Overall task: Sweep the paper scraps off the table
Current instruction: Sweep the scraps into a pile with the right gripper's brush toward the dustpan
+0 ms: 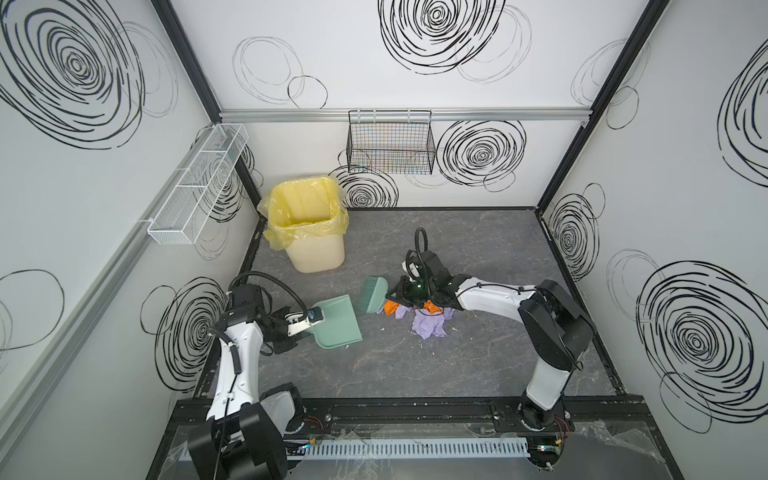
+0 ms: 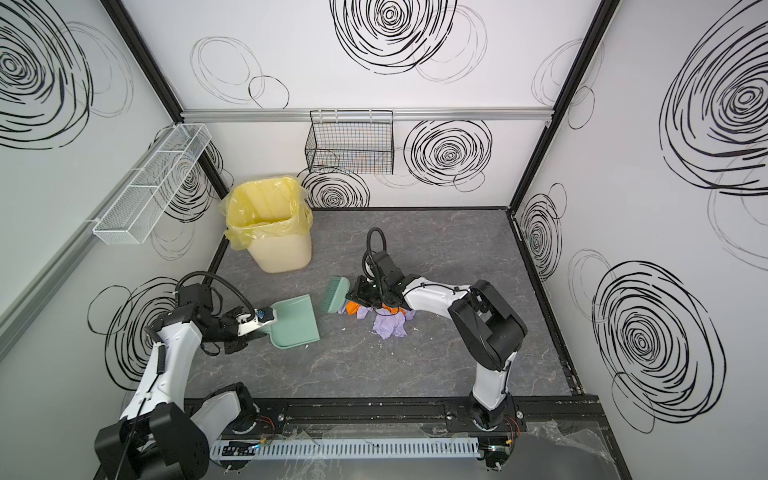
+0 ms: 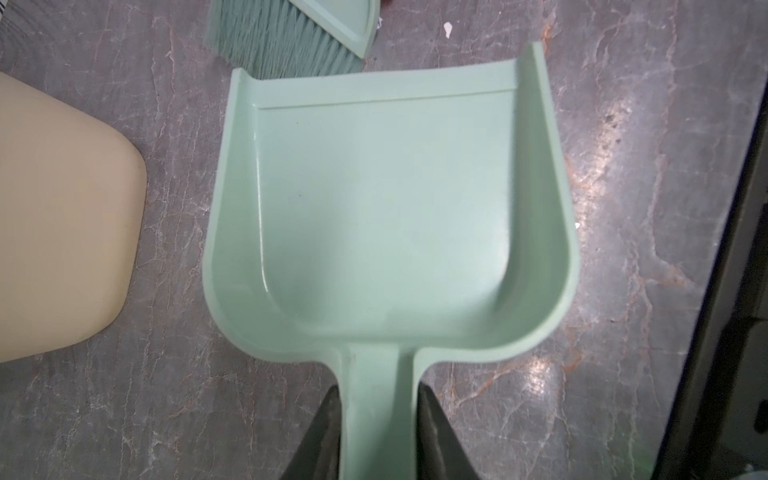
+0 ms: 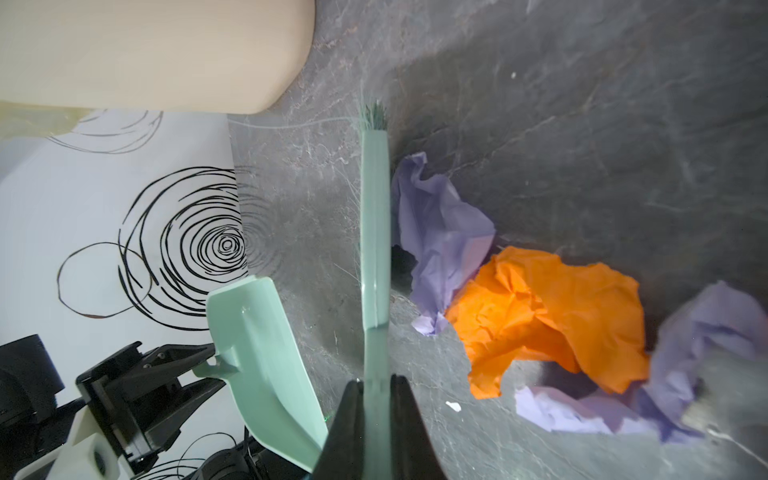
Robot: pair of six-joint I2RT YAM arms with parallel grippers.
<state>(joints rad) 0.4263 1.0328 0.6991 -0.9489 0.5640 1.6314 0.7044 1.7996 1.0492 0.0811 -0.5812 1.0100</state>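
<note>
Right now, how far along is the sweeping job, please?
Done: the left gripper is shut on the dustpan handle, the right gripper on the brush. In hand: the brush stands beside the paper scraps, heaped on the table. Left: the dustpan is empty; the heap has to go into it, then probably into the bin.
</note>
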